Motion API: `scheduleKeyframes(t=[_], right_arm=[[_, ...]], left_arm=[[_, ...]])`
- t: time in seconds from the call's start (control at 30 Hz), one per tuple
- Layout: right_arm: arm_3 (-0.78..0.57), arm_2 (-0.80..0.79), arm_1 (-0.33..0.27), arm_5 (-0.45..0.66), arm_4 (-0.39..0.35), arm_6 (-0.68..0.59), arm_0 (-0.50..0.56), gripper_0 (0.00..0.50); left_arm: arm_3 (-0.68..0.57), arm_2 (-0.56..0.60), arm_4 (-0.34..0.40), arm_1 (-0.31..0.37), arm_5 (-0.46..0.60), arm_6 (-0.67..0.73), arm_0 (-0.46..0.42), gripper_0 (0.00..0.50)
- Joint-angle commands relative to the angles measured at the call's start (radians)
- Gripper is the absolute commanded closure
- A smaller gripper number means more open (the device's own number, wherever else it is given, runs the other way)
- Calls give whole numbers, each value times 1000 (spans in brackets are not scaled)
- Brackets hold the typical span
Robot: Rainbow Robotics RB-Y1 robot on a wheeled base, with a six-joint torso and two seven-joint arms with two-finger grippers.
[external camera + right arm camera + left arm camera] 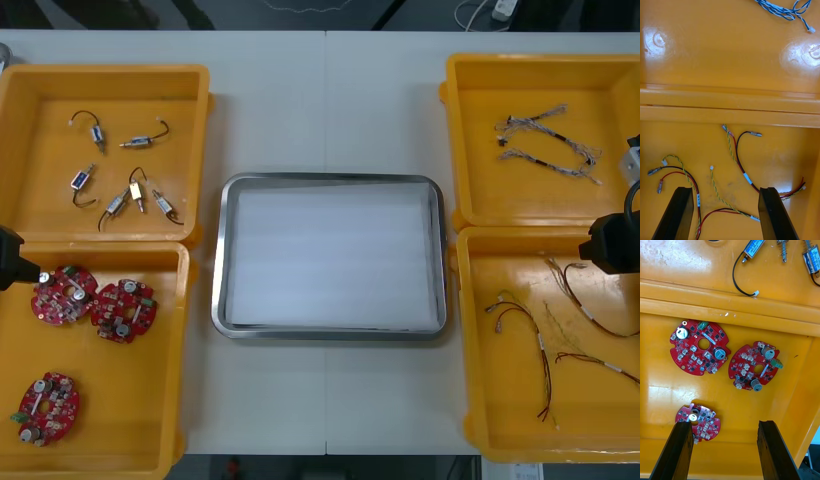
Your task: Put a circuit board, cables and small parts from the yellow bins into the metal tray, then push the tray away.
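Note:
My left gripper hangs open over the near left yellow bin, where three round red circuit boards lie. One board sits just off the left finger's tip; two others lie farther ahead. My right gripper is open above the near right bin, with red and yellow cables running between its fingers. A black cable lies just beyond. The metal tray, white inside, holds nothing and sits mid-table.
The far left bin holds several small metal parts. Blue and white twisted cables lie in the far right bin. The left arm shows at the left edge and the right arm at the right edge.

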Motion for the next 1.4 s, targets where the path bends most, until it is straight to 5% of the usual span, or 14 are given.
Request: scheduleKeyframes(t=[0.03,1.4], right_arm=[[-37,-28,-39,3,-7,-32,14,0],[-37,-28,-39,3,-7,-32,14,0]], left_arm=[[-28,32,7,44,6,-63,14,0],[-28,32,7,44,6,-63,14,0]])
